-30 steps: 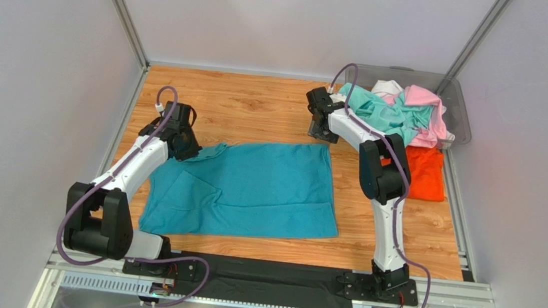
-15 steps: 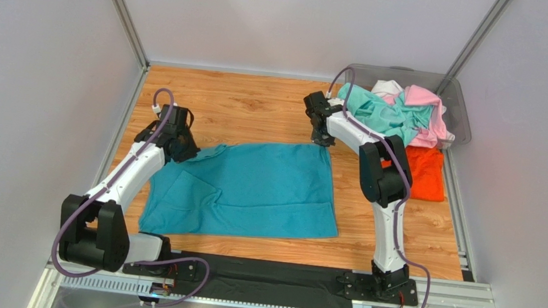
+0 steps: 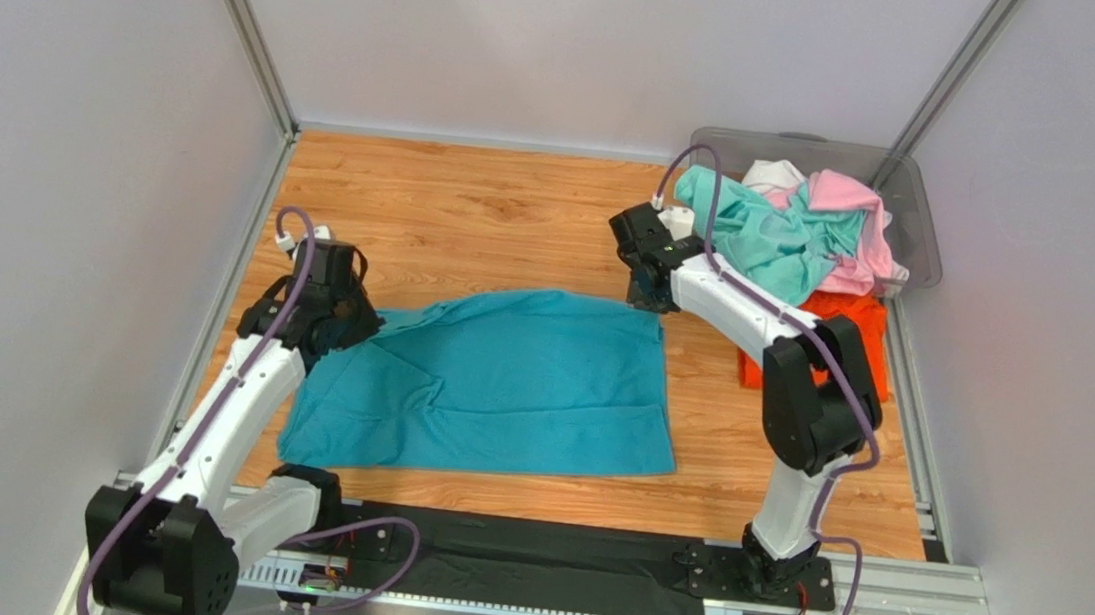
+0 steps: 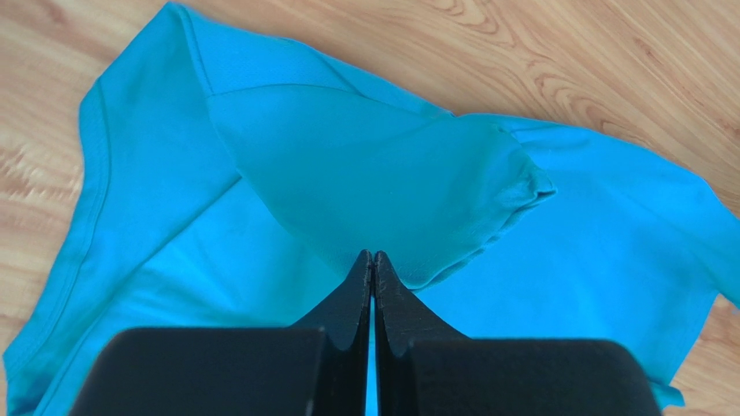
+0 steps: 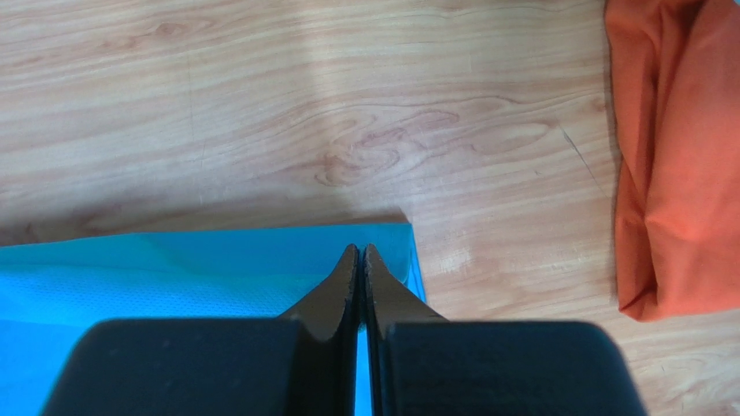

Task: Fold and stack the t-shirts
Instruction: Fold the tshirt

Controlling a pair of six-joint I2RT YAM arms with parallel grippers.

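A teal-blue t-shirt (image 3: 501, 386) lies spread across the middle of the wooden table. My left gripper (image 3: 342, 315) is shut on its left sleeve area; in the left wrist view a bulging fold of the t-shirt (image 4: 373, 173) rises up to the closed gripper (image 4: 373, 256). My right gripper (image 3: 649, 295) is shut on the shirt's far right corner, and the right wrist view shows that corner (image 5: 395, 251) raised off the wood at the gripper (image 5: 360, 250). An orange t-shirt (image 3: 868, 336) lies folded at the right. Mint-green (image 3: 758, 223), pink (image 3: 849, 216) and white (image 3: 775, 174) t-shirts are piled at the back right.
A grey translucent bin (image 3: 926, 209) at the back right corner holds the pile of shirts. The orange shirt (image 5: 677, 173) lies close to the right of my right gripper. Bare wood (image 3: 488, 212) stretches behind the teal-blue shirt. Walls and frame posts border the table.
The right gripper moved onto the shirt's far right corner and shut on it. Both arms then drew back toward the near side, the left one also leftward, rumpling the far edge.
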